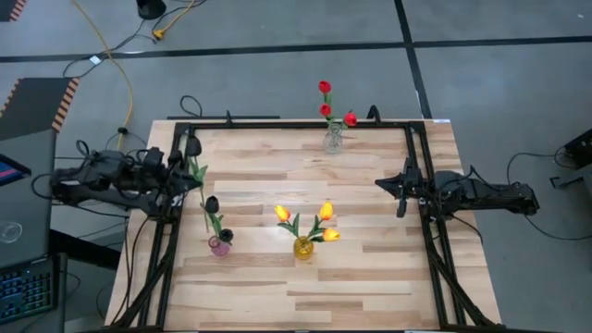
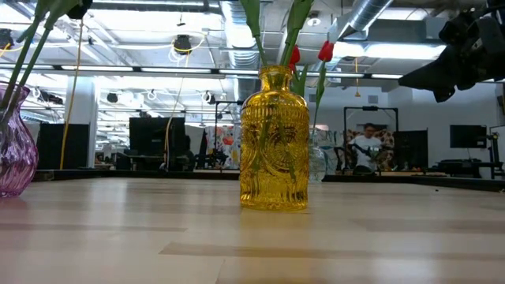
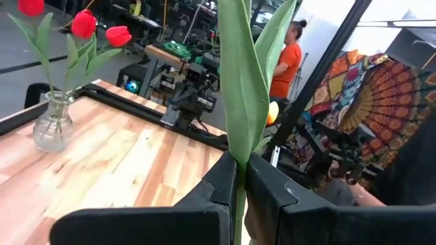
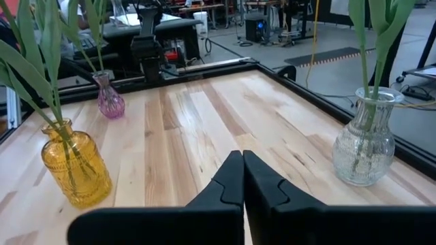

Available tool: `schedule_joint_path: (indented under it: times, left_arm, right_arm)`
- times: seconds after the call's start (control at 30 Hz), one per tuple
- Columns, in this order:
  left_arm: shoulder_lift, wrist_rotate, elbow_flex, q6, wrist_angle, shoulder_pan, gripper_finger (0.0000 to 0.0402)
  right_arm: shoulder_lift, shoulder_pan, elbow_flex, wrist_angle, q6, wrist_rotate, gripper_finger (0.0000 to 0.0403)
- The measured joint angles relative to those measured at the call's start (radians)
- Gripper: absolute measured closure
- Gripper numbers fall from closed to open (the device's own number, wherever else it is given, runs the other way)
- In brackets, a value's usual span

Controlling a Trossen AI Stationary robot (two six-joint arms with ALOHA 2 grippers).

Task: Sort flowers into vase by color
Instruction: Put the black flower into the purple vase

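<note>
Now, view by view.
High view: left gripper [image 1: 188, 159] at the table's left edge, clamped on a black tulip [image 1: 193, 146]; two more black heads sit in the pink vase [image 1: 219, 246], yellow ones in the yellow vase [image 1: 303, 247], red in the clear vase [image 1: 333, 141].
Low view: yellow vase centre, pink vase at left.
Left wrist: fingers [image 3: 225, 180] pinch the green stem [image 3: 239, 116].
Right wrist: right gripper [image 4: 242, 178] pressed together, empty, above bare wood.
</note>
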Motion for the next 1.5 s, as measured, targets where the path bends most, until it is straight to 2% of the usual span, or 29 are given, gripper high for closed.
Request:
schedule_joint_path:
  times: [0.23,0.43,0.97,1.5]
  left_arm:
    - [-0.005,-0.067,-0.064,-0.042,0.018,-0.072,0.0391]
    - [-0.018,-0.112,-0.131,-0.049,0.102,-0.151,0.0391]
    - [-0.012,-0.326,-0.193,0.016,0.136,-0.369,0.0391]
    - [-0.012,-0.449,-0.224,0.074,0.149,-0.509,0.0391]
  right_arm:
    - [0.000,0.000,0.000,0.001,-0.002,0.000,0.0368]
    - [0.000,0.000,0.000,0.001,-0.001,0.000,0.0376]
    - [0.000,0.000,0.001,0.001,-0.007,0.000,0.0376]
    - [0.000,0.000,0.001,0.001,-0.010,0.000,0.0374]
